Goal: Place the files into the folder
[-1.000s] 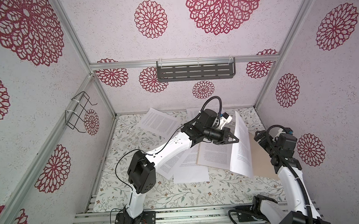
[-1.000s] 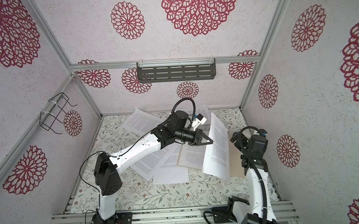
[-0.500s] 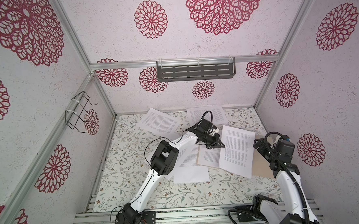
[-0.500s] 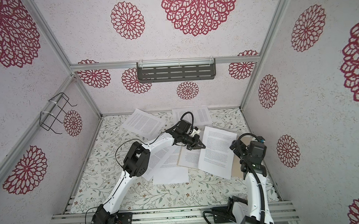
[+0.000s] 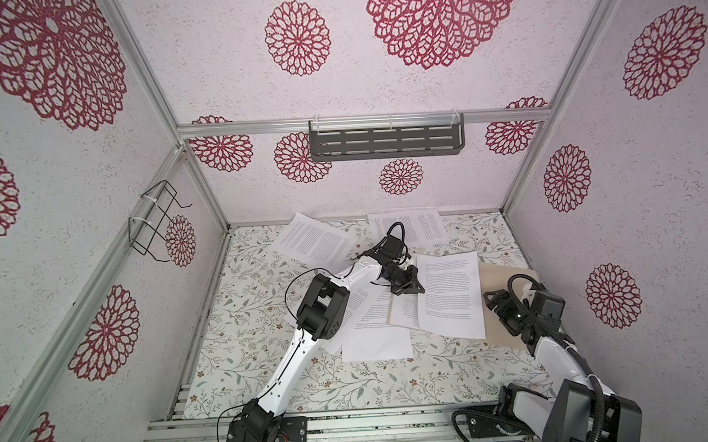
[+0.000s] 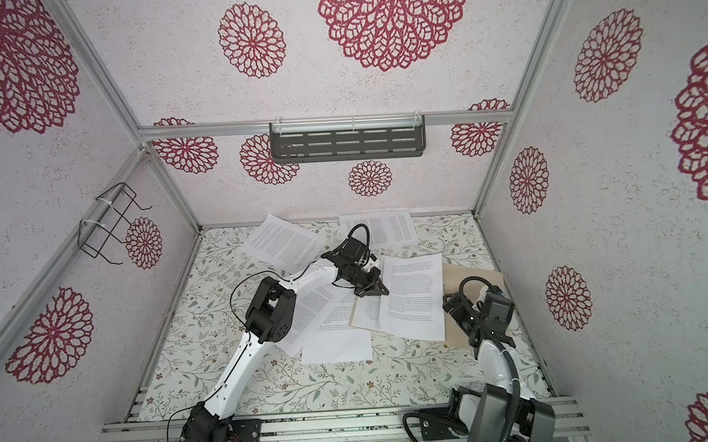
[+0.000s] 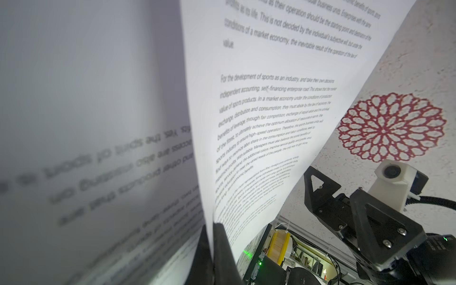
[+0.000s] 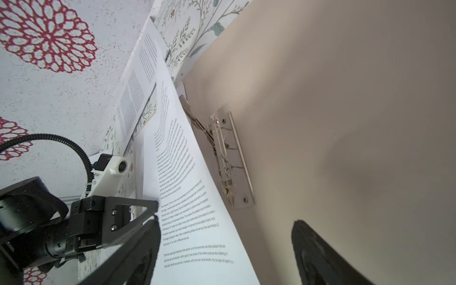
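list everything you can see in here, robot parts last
paper sheets: about six, white with black print, spread over the table, some on the folder
folder: one, tan, lying open at the right
metal clip: one, silver, inside the folder
shelf: one, dark grey, back wall
wire rack: one, black, left wall
table: one, floral cover
left end effector: black, shut on one sheet's edge
right end effector: black, open above the folder
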Motion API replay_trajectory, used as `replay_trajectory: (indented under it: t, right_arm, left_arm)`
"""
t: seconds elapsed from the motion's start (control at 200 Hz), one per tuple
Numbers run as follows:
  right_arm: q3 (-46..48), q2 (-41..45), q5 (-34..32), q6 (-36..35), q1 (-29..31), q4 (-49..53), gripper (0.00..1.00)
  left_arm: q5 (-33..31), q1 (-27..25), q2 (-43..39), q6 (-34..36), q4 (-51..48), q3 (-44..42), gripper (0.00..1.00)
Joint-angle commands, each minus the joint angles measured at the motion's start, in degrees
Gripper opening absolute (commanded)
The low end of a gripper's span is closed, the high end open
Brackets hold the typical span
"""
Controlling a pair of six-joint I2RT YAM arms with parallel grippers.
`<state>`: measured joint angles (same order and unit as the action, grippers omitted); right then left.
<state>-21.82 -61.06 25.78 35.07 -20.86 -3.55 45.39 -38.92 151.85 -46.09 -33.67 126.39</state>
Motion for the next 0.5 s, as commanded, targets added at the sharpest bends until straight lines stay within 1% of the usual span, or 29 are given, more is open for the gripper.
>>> replay_trajectory:
  t: [0.0, 0.12, 0.18, 0.285, 0.385, 0.495]
  right_arm:
    - [-0.7, -1.83, 4.24, -1.19, -0.05, -2.83, 0.85]
    - [-0.88, -5.0, 6.15, -2.22, 0.34, -3.01, 0.84]
    - [-1.69, -6.99, 6.06, -3.3, 0.79, -2.1, 0.82]
    - [-1.92, -9.51, 6.68, -3.6, 1.68, -3.88, 0.8]
    - [-2.6, -11.53, 7.67, -3.89, 3.23, -4.88, 0.73]
    - [-3.11, -12.0, 8.67, -4.67, 4.48, -5.31, 0.63]
  left_arm:
    - [0.78, -0.2, -0.06, 1.0, 0.97, 0.58, 0.0]
    - [0.93, -0.2, -0.06, 0.92, 1.31, 0.43, 0.0]
    - [0.98, -0.16, 0.07, 0.83, 1.26, 0.36, 0.0]
    - [1.02, -0.17, 0.06, 0.86, 1.34, -0.11, 0.0]
    - [1.02, -0.11, 0.17, 0.91, 1.4, -0.39, 0.0]
    - [0.93, -0.04, 0.22, 1.25, 1.07, -0.44, 0.0]
